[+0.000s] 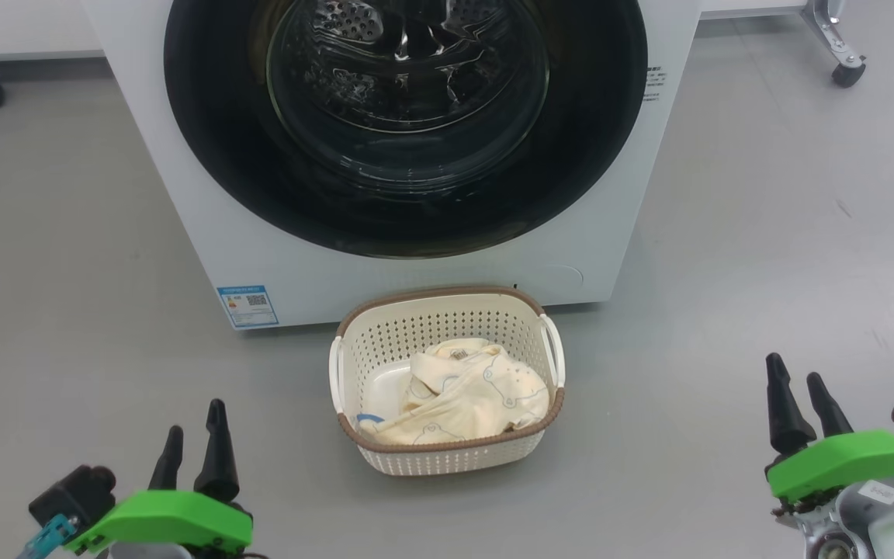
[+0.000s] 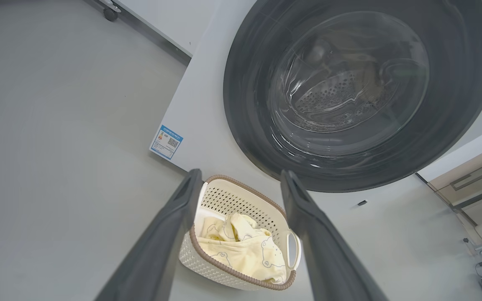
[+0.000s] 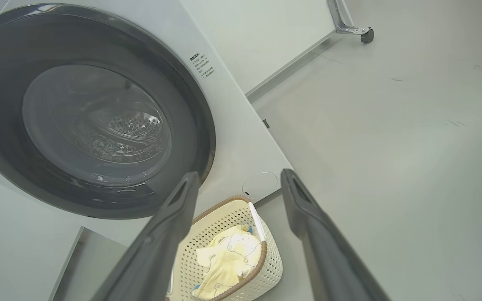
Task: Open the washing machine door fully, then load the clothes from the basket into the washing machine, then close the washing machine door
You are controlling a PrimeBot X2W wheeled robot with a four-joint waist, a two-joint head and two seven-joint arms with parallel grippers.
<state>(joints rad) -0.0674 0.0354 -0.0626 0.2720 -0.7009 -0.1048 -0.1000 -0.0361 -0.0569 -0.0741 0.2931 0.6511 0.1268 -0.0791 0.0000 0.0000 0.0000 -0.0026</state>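
Two tools: the left tool (image 1: 195, 418) sits low at the left of the head view and the right tool (image 1: 794, 369) low at the right. Each spreads its two long dark fingers wide, with nothing between them.
Basket to tools: the basket (image 1: 447, 460) stands on the grey floor (image 1: 726, 310) between the two tools and ahead of them, well apart from both.
Along the fingers: in each wrist view the basket shows past the tips of that tool's own fingers, in the gap between them.
Clothes: the clothes (image 1: 470, 396) lie crumpled inside the basket, below its rim. A small blue cloth piece (image 1: 369, 419) peeks out at the heap's left edge.
Door: the washing machine door (image 1: 408, 101) is shut flush against the washing machine (image 1: 431, 268), above and behind the basket and well away from both tools.
Basket make: cream-white plastic pierced with rows of small holes, a rounded rectangle with a brown woven-look rim and white side handles (image 1: 554, 349).
Fabric: soft cream-yellow cloth, folded and creased, with faint blue outline prints.
Door make: a wide glossy black ring around clear domed glass. The perforated steel drum (image 1: 354, 19) glints through the glass.
Machine front: smooth white panel with a small blue sticker (image 1: 247, 305) low at its left.
Floor: plain, matte, even grey.
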